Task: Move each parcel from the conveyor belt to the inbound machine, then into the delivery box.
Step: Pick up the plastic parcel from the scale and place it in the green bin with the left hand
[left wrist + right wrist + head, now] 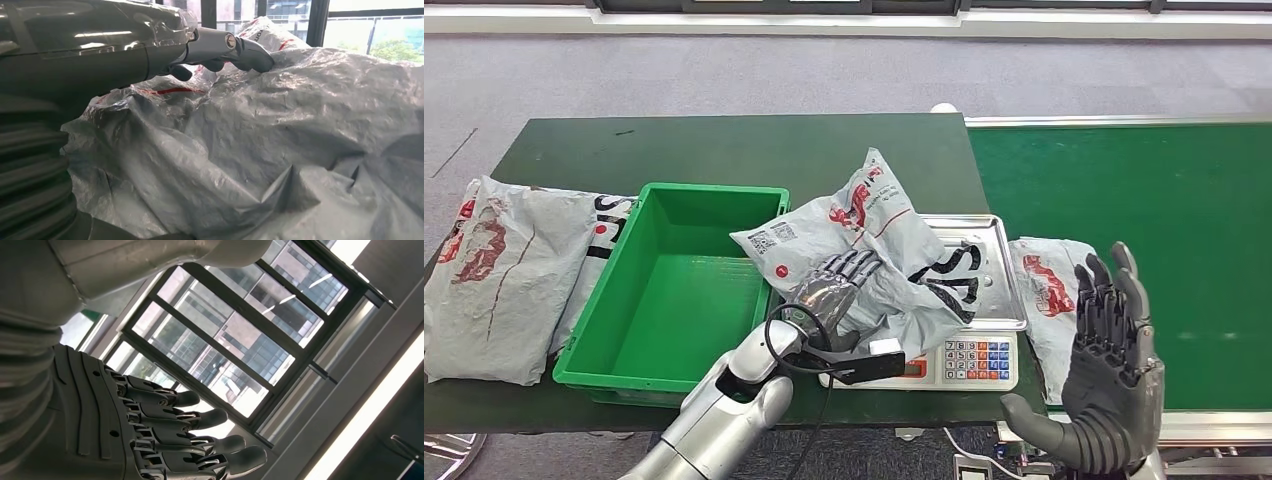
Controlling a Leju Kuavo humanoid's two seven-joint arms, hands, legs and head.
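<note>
Parcel on scale, bin left, conveyor right

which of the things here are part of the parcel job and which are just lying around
Job:
- parcel on scale, held by left hand
- parcel on belt
- belt
- green box
- right hand, open, raised

Lying about:
- parcels beside box
- table

The right hand is raised with its dark fingers extended, slightly apart, and holding nothing. Behind it are a dark-framed window with buildings visible outside, and a bright strip light.
</note>
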